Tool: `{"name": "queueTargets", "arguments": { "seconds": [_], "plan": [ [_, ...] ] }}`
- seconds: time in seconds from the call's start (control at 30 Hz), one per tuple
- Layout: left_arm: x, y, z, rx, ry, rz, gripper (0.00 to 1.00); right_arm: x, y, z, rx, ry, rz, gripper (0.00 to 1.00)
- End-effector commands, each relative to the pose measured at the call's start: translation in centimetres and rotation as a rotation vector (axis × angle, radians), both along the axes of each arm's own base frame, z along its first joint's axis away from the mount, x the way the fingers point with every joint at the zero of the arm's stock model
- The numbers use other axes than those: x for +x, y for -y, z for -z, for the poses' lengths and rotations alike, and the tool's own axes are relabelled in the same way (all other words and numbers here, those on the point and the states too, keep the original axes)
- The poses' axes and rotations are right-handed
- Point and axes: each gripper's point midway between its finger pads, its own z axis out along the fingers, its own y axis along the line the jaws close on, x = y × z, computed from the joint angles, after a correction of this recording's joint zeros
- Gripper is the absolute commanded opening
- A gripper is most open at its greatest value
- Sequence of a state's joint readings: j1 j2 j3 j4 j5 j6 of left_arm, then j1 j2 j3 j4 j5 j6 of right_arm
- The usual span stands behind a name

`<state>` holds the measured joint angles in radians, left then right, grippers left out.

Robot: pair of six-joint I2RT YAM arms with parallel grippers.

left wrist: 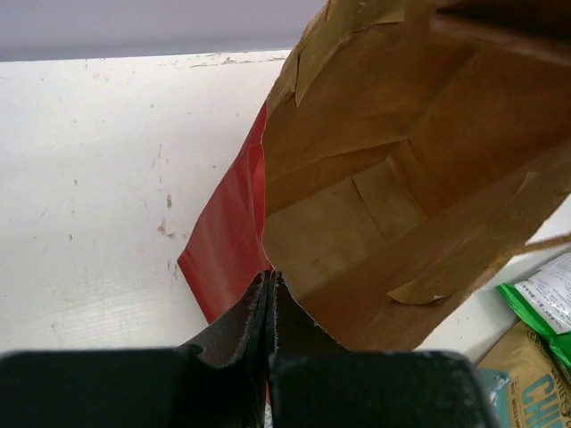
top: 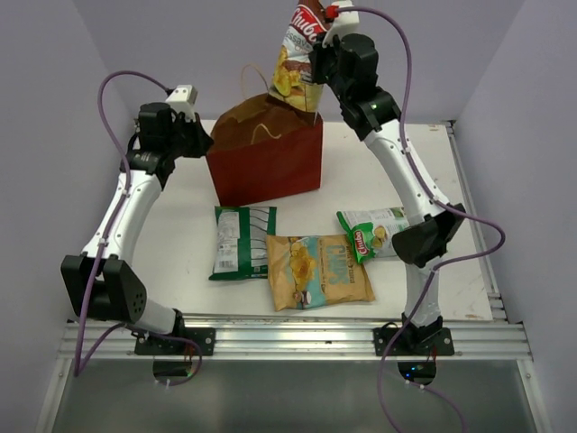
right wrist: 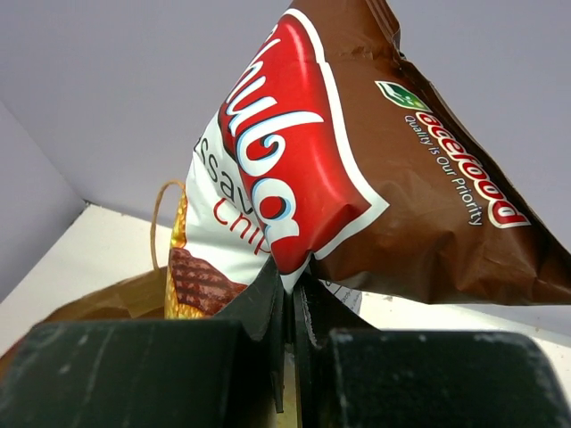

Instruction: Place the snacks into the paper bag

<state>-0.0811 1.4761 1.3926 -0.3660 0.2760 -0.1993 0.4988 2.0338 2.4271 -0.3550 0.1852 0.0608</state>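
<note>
Grip at the right gripper: the jaws are pinched on one edge of the dark brown-red cassava packet. The packet is held above the open mouth of the paper bag, lower end just over the rim. Left gripper is pressed together on the bag's left rim, by which the mouth is held open.

For a clean drop, the packet should be lowered straight down until it is inside the walls, and only then released. The cord handle is to be avoided.

Right arm is reached far forward and high. Left arm is stretched forward over the table, elbow low. Three packets are seen lying nearer the bases: green-white packet, tan-yellow packet, pale white-green packet.
</note>
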Motion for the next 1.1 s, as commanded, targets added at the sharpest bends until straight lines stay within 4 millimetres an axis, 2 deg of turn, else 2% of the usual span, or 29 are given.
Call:
{"name": "queueTargets", "arguments": {
  "seconds": [0.0, 0.03, 0.1, 0.2, 0.3, 0.33, 0.37, 0.4, 0.43, 0.47, 0.5, 0.53, 0.57, 0.6, 0.63, 0.73, 0.97, 1.07],
  "plan": [
    [-0.9, 0.5, -1.2, -0.021, 0.023, 0.013, 0.0, 0.2, -1.5, -1.5, 0.06, 0.073, -0.05, 0.0],
    [-0.9, 0.6, -1.0, -0.021, 0.019, 0.014, 0.0, 0.7, -1.8, -0.1, 0.046, 0.05, -0.051, 0.0],
    [-0.9, 0.6, -0.9, -0.021, 0.016, 0.016, 0.0, 1.1, -2.3, 0.7, 0.029, 0.059, -0.068, 0.0],
    [-1.0, 0.7, -0.8, -0.02, 0.013, 0.017, 0.0, 2.2, -3.2, 2.9, 0.011, 0.042, -0.085, 0.0],
    [-0.8, 0.4, -0.6, -0.008, 0.007, 0.001, 0.0, 2.1, -3.8, 4.6, -0.009, 0.006, -0.113, 0.0],
    [-0.6, 0.3, -0.3, -0.005, 0.001, -0.005, 0.0, 1.7, -4.1, 4.8, -0.021, -0.001, -0.125, 0.0],
    [-0.5, 0.3, -0.2, -0.003, 0.0, -0.008, 0.0, 1.5, -4.1, 6.4, -0.052, -0.031, -0.128, 0.0],
    [-0.2, 0.2, 0.2, -0.004, -0.01, -0.019, 0.0, 0.7, -3.8, 5.6, -0.056, -0.022, -0.133, 0.0],
    [0.0, 0.2, 0.4, -0.006, -0.011, -0.021, 0.0, 0.2, -3.8, 7.1, -0.083, -0.052, -0.141, 0.0],
    [0.2, 0.2, 0.5, -0.006, -0.011, -0.027, 0.0, -0.3, -3.6, 7.4, -0.092, -0.063, -0.143, 0.0],
    [0.5, 0.1, 0.9, -0.008, -0.016, -0.033, 0.0, -1.5, -3.0, 6.0, -0.122, -0.03, -0.148, 0.0],
    [0.7, 0.1, 1.0, -0.011, -0.017, -0.034, 0.0, -2.1, -3.1, 8.2, -0.155, -0.068, -0.152, 0.0],
    [0.9, 0.2, 1.0, -0.012, -0.016, -0.035, 0.0, -2.6, -3.0, 8.5, -0.183, -0.062, -0.149, 0.0],
    [1.2, 0.2, 1.2, -0.018, -0.016, -0.036, 0.0, -3.8, -2.9, 7.7, -0.191, -0.049, -0.152, 0.0],
    [1.3, 0.3, 1.2, -0.023, -0.015, -0.037, 0.0, -4.3, -3.0, 9.4, -0.224, -0.078, -0.154, 0.0],
    [1.8, 0.5, 1.2, -0.025, -0.012, -0.029, 0.0, -5.7, -3.0, 10.2, -0.277, -0.078, -0.146, 0.0],
    [2.8, 0.7, 1.0, -0.028, -0.004, -0.023, 0.0, -7.9, -4.0, 8.5, -0.324, -0.034, -0.167, 0.0],
    [3.3, 0.9, 1.0, -0.036, -0.001, -0.017, 0.0, -8.7, -4.6, 9.7, -0.351, -0.059, -0.205, 0.0]
  ]
}}
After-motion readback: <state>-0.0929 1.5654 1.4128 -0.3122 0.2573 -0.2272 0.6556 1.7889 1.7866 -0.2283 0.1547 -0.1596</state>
